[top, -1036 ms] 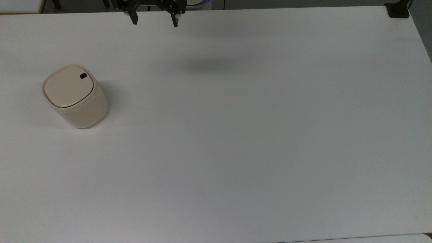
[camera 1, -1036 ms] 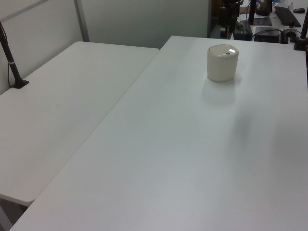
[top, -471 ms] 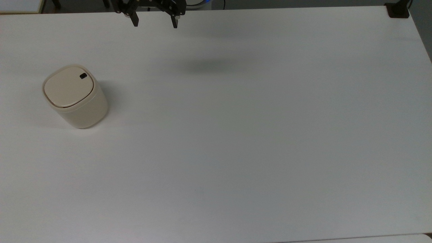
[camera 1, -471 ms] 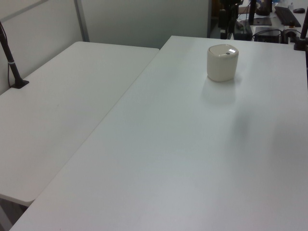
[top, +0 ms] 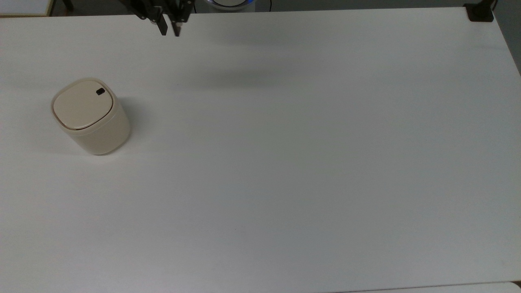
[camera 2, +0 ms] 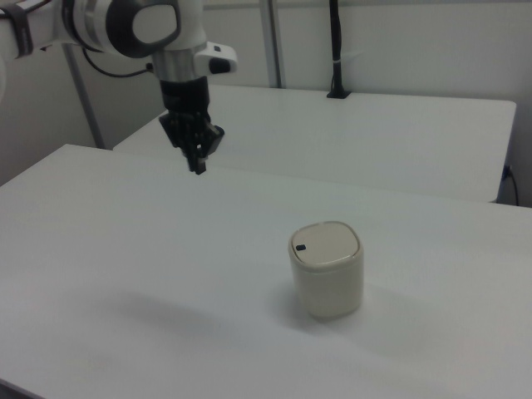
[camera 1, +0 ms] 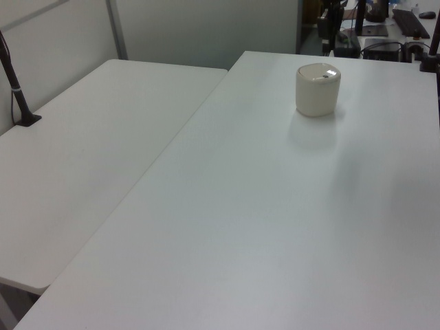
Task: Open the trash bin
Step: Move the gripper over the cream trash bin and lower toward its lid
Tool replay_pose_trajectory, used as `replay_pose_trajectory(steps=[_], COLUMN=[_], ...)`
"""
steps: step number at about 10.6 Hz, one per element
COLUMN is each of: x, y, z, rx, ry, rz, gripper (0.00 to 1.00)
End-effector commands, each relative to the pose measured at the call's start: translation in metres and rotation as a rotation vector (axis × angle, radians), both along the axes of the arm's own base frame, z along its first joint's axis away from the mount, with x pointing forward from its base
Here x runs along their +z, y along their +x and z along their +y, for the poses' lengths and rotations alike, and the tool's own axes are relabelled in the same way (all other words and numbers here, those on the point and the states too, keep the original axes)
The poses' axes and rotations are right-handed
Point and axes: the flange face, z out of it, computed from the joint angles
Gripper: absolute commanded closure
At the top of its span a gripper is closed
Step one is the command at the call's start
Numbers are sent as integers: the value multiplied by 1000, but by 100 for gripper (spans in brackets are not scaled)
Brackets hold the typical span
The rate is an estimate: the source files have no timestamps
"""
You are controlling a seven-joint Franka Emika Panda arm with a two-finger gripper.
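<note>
We judge this to be the approach stage: the trash bin (top: 90,117) stands shut on the white table (top: 285,162), its flat lid (top: 82,104) seated level in the rim, and nothing touches it.

Going near to far in the right view, the bin (camera 2: 327,268) sits closest to us, upright, with its small black button (camera 2: 300,247) at about nine o'clock on the lid; beyond it, toward ten o'clock and well apart, the gripper (camera 2: 199,163) hangs above the table with clear air beneath it; behind that lies a second white table (camera 2: 374,133) with a black post (camera 2: 336,50) clamped at its far edge.

In the top view the bin stands near the nine o'clock edge of the table, its button (top: 99,92) at about one o'clock on the lid; the gripper (top: 169,31) is at the twelve o'clock edge, well apart from it.

The arm reaches out with its wrist turned straight down; the two black fingers (top: 163,29) are drawn close together, a narrow gap between them, holding nothing.

As we read it, the next move calls for travelling across to the bin, settling the fingertips over the button, and pressing down squarely; a push off-centre could slide so light a bin along the table.
</note>
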Motion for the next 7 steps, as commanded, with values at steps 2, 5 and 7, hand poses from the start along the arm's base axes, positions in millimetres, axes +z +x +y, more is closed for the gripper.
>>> replay_pose_trajectory(steps=[2, 5, 7], x=[-11, -44, -69], y=[6, 23, 29], z=[-76, -120, -146], rx=[-180, -315, -359], ry=[-45, -92, -120], rz=[-66, -105, -104], gripper=[95, 97, 100])
